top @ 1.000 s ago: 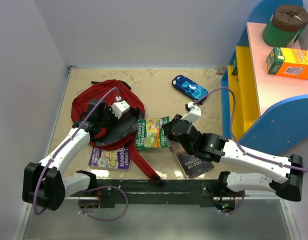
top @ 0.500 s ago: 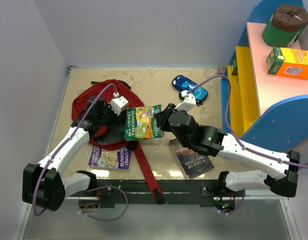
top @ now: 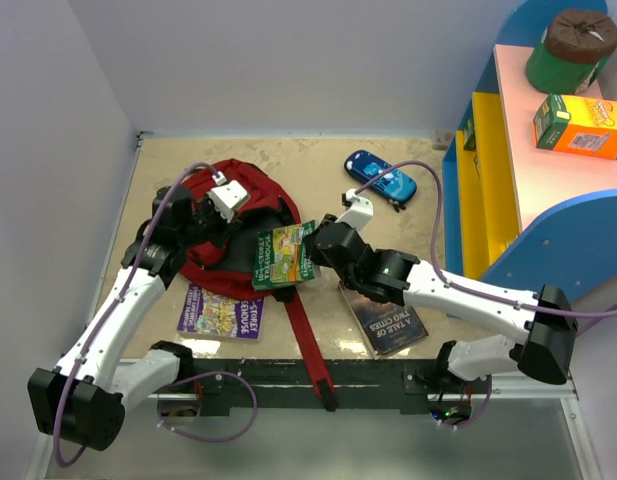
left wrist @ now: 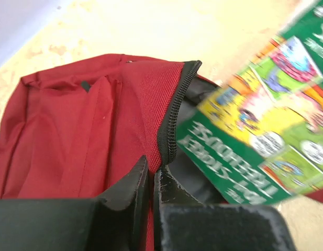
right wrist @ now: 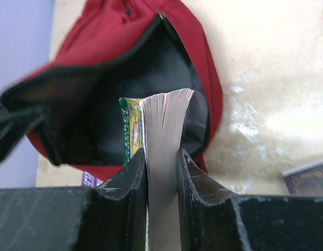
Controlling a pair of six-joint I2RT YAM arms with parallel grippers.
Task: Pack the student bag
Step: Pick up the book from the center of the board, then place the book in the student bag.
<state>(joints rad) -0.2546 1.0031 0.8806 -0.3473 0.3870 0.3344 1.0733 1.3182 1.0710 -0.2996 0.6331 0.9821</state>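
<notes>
**Bag mouth held open for a book**
At the table's far left, the left gripper (left wrist: 152,170) pinches the zipper edge of the student bag (top: 256,188), lifting it so the mouth gapes. Just right, the right gripper (right wrist: 161,159) clamps a green paperback (top: 284,256) across its pages, far end at the opening, apparently ready to slide in.

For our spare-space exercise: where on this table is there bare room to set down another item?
Bare table lies along the far wall, between the student bag and the blue pencil case. The near side is crowded with the green book, red strap, purple book and dark book.
</notes>
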